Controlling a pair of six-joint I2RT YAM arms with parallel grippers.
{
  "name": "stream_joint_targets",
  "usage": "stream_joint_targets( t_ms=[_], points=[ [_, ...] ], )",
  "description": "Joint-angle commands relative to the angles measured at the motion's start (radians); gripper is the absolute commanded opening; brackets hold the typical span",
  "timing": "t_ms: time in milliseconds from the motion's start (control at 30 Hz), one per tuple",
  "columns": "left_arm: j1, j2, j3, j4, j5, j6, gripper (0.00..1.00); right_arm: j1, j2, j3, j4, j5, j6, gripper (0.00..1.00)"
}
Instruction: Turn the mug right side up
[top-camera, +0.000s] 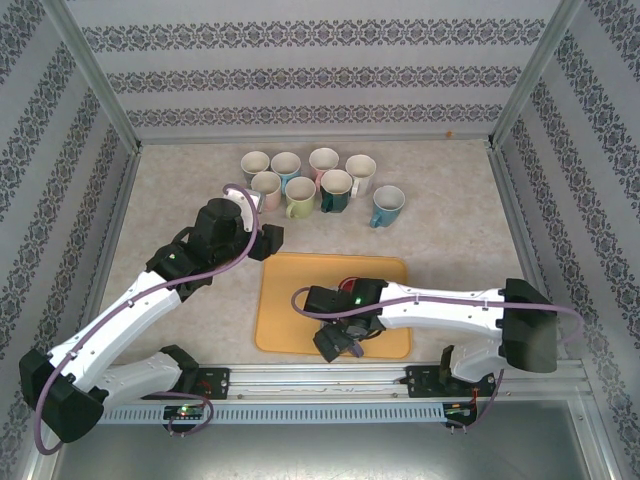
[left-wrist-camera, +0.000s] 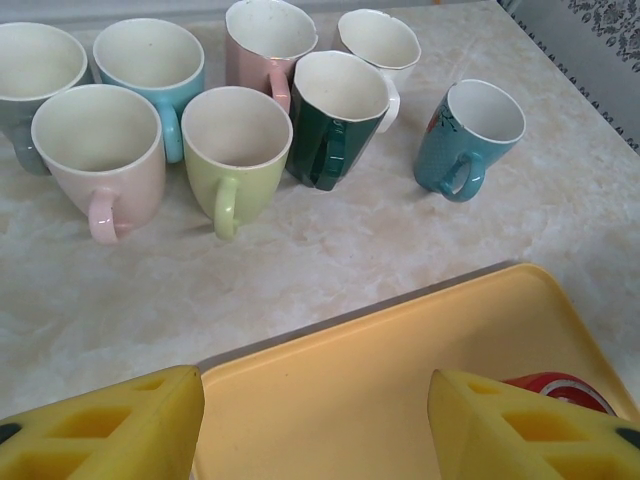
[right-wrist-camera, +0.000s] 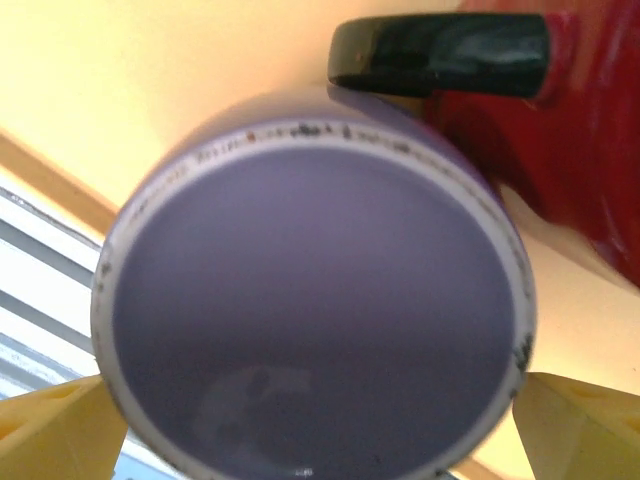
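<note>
The left gripper (top-camera: 265, 240) hangs over the far left corner of the tray (top-camera: 290, 300). Its yellow fingers (left-wrist-camera: 130, 430) stand apart with nothing between them, but it is only partly open.

Beyond it, eight mugs stand mouth up in a cluster near the far edge of the worktop (top-camera: 450, 230). Seen from the left wrist, the back row from the left is a grey mug (left-wrist-camera: 35, 60), a blue mug (left-wrist-camera: 150, 55), a rose mug (left-wrist-camera: 265, 35) and a white mug (left-wrist-camera: 380, 45). In front of these are a pink mug (left-wrist-camera: 100, 150), a green mug (left-wrist-camera: 235, 135) and a dark green mug (left-wrist-camera: 335, 100). These seven crowd together. A teal mug (left-wrist-camera: 475, 125) stands a little apart at the right end.

The tray lies at the middle of the worktop's near edge. A red mug (left-wrist-camera: 555, 388) sits on its right half.

The right gripper (top-camera: 340, 335) reaches in from the right, low over the tray near the middle of its near edge. In the right wrist view its jaws are spread wide, with a yellow fingertip (right-wrist-camera: 580, 435) on either side of the purple mug (right-wrist-camera: 310, 300); whether they touch it is unclear. That mug is on the tray with its flat base and pale foot ring facing the camera, so it is not yet upright. A black handle (right-wrist-camera: 440, 55) lies against its far side next to the red mug; I cannot tell whose it is.
</note>
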Motion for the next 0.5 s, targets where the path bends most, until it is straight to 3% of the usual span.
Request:
stream_joint_targets(
  t_ms=[0, 467],
  points=[
    [0.011, -0.012, -0.013, 0.036, -0.011, 0.024, 0.62, -0.012, 0.037, -0.005, 0.033, 0.009, -0.010, 0.98],
    [0.010, -0.008, -0.020, 0.039, -0.017, 0.025, 0.62, -0.062, 0.141, 0.041, 0.060, 0.028, -0.106, 0.98]
  ],
)
